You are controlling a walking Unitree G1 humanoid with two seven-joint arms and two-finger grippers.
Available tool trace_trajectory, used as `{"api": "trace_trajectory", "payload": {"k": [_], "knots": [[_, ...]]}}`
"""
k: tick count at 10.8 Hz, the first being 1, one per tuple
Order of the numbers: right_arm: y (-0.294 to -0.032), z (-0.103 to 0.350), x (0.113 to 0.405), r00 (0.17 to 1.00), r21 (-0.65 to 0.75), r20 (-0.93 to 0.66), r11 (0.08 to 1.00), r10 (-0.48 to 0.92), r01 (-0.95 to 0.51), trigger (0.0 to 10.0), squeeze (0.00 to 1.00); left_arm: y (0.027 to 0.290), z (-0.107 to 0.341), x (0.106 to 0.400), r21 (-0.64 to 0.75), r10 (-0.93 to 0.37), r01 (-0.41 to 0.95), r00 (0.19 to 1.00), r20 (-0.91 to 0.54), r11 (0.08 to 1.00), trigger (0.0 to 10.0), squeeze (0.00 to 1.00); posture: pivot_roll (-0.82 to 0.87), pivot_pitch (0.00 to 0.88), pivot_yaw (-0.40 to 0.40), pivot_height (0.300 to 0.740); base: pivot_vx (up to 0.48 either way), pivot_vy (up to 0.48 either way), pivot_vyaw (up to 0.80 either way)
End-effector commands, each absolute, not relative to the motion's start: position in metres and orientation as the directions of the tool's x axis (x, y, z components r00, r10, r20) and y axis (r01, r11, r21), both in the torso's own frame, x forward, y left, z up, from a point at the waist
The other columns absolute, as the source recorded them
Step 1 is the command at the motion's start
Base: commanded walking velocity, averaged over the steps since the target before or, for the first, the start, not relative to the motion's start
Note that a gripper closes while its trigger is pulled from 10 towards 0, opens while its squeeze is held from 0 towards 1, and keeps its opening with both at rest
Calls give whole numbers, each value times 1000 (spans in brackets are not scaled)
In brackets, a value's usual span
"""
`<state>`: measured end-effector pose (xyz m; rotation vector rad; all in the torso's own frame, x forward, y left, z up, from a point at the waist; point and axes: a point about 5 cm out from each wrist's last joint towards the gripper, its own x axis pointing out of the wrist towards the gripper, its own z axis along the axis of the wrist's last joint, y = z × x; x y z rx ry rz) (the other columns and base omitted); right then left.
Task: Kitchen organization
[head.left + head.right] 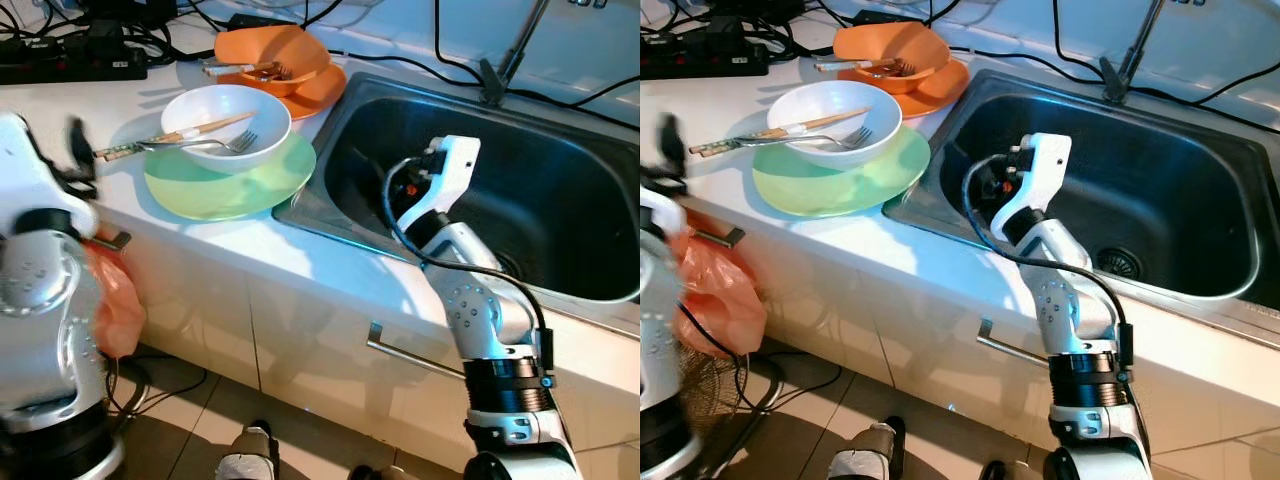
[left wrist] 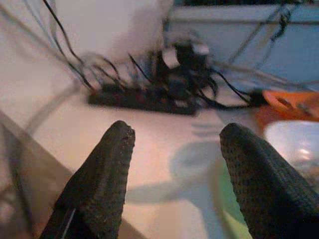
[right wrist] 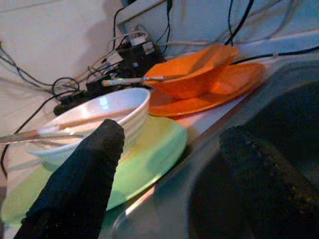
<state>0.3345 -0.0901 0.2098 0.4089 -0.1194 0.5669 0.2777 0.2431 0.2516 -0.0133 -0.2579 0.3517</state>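
Observation:
A white bowl (image 1: pixel 226 120) stands on a green plate (image 1: pixel 230 185) on the white counter, with a fork (image 1: pixel 215 146) and chopsticks (image 1: pixel 170 136) lying across it. Behind it an orange bowl (image 1: pixel 270 55) holding cutlery sits on an orange plate (image 1: pixel 322 92). My right gripper (image 3: pixel 172 132) is open and empty, above the left end of the steel sink (image 1: pixel 570 210), facing the dishes. My left gripper (image 2: pixel 178 128) is open and empty at the counter's left edge, left of the green plate.
A black power strip (image 1: pixel 70 62) with tangled cables lies at the back left of the counter. The faucet base (image 1: pixel 495 85) stands behind the sink. An orange plastic bag (image 1: pixel 115 300) hangs below the counter edge. A cabinet handle (image 1: pixel 410 355) juts out under the sink.

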Motion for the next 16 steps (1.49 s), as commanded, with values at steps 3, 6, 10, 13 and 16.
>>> {"api": "trace_trajectory", "payload": {"k": [3, 6, 10, 13, 16], "knots": [[-92, 209, 329, 832, 330, 208, 764, 515, -555, 10000, 0, 235, 249, 293, -144, 260, -235, 947, 189, 961, 10000, 0, 228, 129, -53, 740, 0, 0, 0], [-95, 210, 327, 833, 321, 213, 768, 511, -554, 10000, 0, 233, 256, 298, -232, 248, -200, 948, 200, 952, 10000, 0, 225, 132, -49, 740, 0, 0, 0], [-82, 218, 308, 637, 212, 212, 601, 741, -770, 10000, 0, 219, 255, 289, -404, 250, -164, 953, 172, 900, 10000, 0, 234, 132, -48, 740, 0, 0, 0], [-88, 214, 298, 530, 171, 171, 505, 830, -846, 10000, 0, 214, 255, 286, -476, 246, -149, 958, 148, 867, 10000, 0, 236, 131, -45, 740, 0, 0, 0], [-91, 214, 298, 535, 146, 162, 516, 829, -844, 10000, 0, 214, 247, 288, -586, 237, -138, 967, 96, 798, 4471, 0, 236, 131, -41, 740, 0, 0, 0]]}}
